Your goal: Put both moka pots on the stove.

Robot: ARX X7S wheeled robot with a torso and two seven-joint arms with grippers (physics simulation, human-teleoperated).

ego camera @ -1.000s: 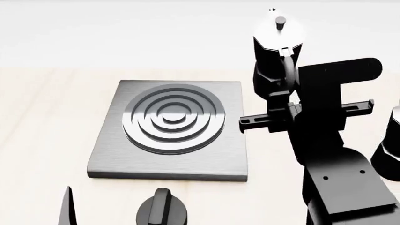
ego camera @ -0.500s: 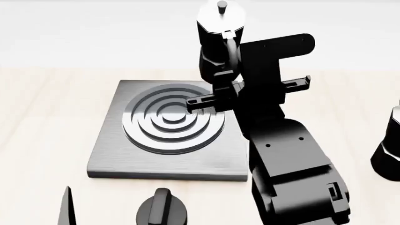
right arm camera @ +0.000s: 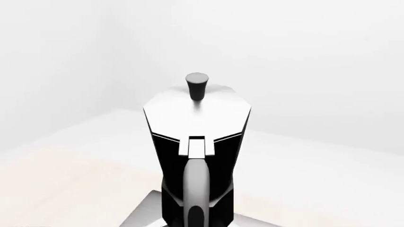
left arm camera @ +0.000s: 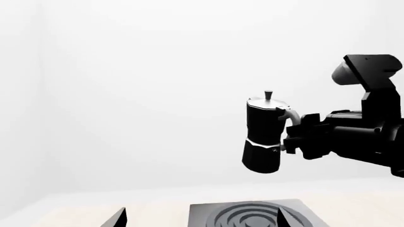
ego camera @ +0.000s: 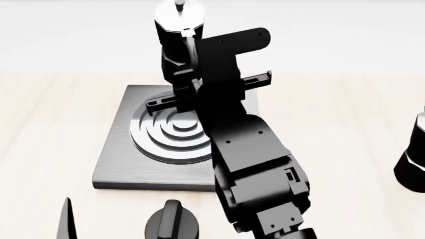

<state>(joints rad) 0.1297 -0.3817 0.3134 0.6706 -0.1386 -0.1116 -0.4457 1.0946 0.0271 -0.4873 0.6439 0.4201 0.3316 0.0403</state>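
My right gripper [ego camera: 184, 92] is shut on the curved handle of one black moka pot [ego camera: 178, 37] and holds it upright in the air above the far part of the stove [ego camera: 116, 149]. In the left wrist view that pot [left arm camera: 264, 137] hangs well above the stove [left arm camera: 205, 215]. The right wrist view shows the pot [right arm camera: 197, 142] close up from behind its handle. The second moka pot [ego camera: 411, 159] stands on the table at the right edge, partly cut off. My left gripper [left arm camera: 200, 221] is open and empty, low near the stove's front.
A squat black round knob [ego camera: 172, 221] sits on the table just in front of the stove. One left finger [ego camera: 65, 219] shows at the bottom left of the head view. Light wooden tabletop [ego camera: 345, 114] surrounds the stove.
My right arm has carried the moka pot leftward, from beyond the stove's right edge to above the stove. The left gripper and the second pot have not moved.
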